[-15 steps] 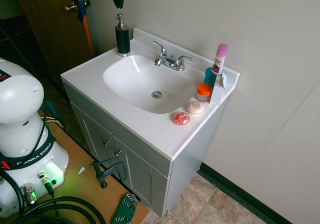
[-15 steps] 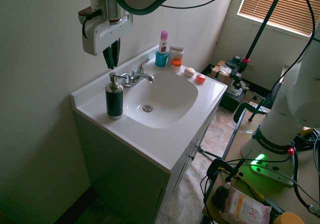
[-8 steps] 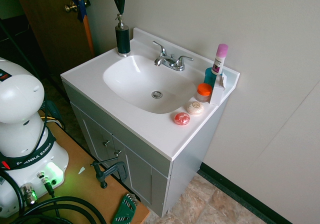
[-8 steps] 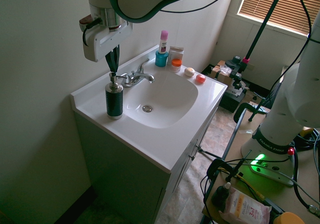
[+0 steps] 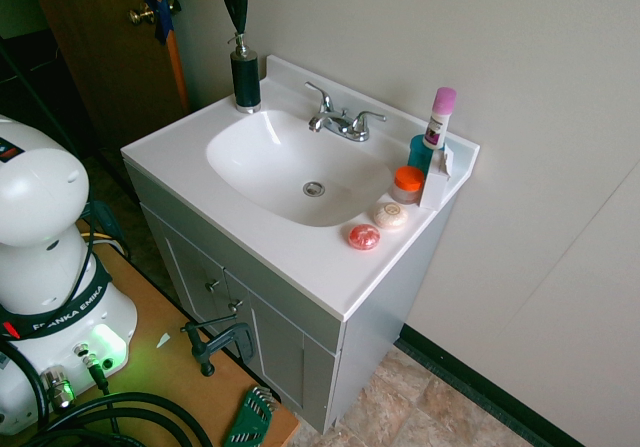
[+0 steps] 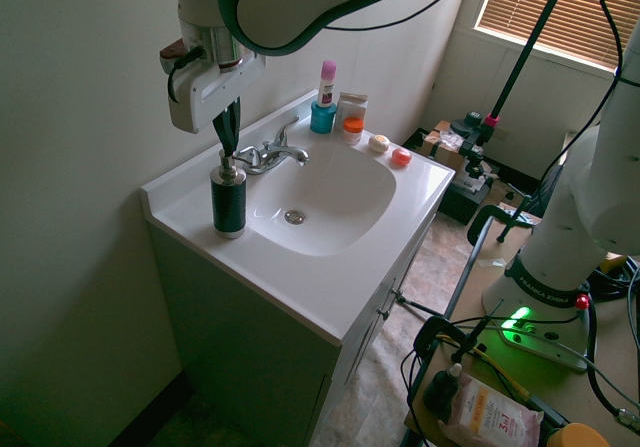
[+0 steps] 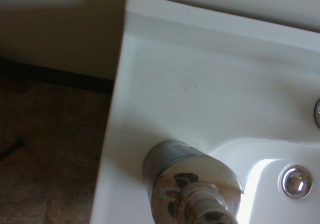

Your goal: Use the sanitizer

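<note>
A home bathroom, fitted out for recording. A white vanity with a moulded sink basin and chrome faucet stands against a plain wall, toiletries clustered on its right far corner. A wooden door stands left, tiled floor below, a blinded window opposite.

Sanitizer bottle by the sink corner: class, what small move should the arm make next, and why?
Probably a short press straight down. The gripper points down with its jaws shut, the tips right above the silver pump head of the sanitizer, which stands upright on the vanity top beside the basin. Whether the tips already touch the pump is unclear.
</note>
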### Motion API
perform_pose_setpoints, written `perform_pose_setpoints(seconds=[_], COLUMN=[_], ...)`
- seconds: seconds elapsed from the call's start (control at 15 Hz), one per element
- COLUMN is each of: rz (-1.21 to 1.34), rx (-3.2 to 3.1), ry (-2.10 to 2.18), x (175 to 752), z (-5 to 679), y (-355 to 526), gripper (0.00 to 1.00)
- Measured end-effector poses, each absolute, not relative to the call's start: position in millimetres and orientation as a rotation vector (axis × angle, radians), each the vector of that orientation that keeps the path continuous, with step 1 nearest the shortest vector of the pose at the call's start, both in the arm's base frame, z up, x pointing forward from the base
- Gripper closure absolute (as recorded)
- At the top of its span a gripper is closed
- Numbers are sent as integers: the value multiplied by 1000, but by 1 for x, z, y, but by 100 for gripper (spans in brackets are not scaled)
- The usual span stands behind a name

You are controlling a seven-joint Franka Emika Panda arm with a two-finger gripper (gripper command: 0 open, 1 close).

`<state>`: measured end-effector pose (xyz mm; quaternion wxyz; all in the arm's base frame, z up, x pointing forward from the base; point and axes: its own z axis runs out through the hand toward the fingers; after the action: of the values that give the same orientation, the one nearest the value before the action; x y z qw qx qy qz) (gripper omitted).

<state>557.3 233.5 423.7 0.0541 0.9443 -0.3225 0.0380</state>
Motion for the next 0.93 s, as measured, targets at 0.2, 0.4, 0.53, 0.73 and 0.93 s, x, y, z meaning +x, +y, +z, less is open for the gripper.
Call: perform_pose_setpoints(seconds=[0.2, 0.4, 0.53, 0.73, 0.93], rz=[123, 141, 137, 143, 154], rx=[2871, 2899, 2946, 2984, 2960], ry=[-975, -1001, -1053, -1122, -1193], x=[557, 554, 542, 510, 473], z=[421, 428, 448, 481, 476], y=[236, 237, 227, 171, 110], gripper=[100, 100, 0, 0, 0])
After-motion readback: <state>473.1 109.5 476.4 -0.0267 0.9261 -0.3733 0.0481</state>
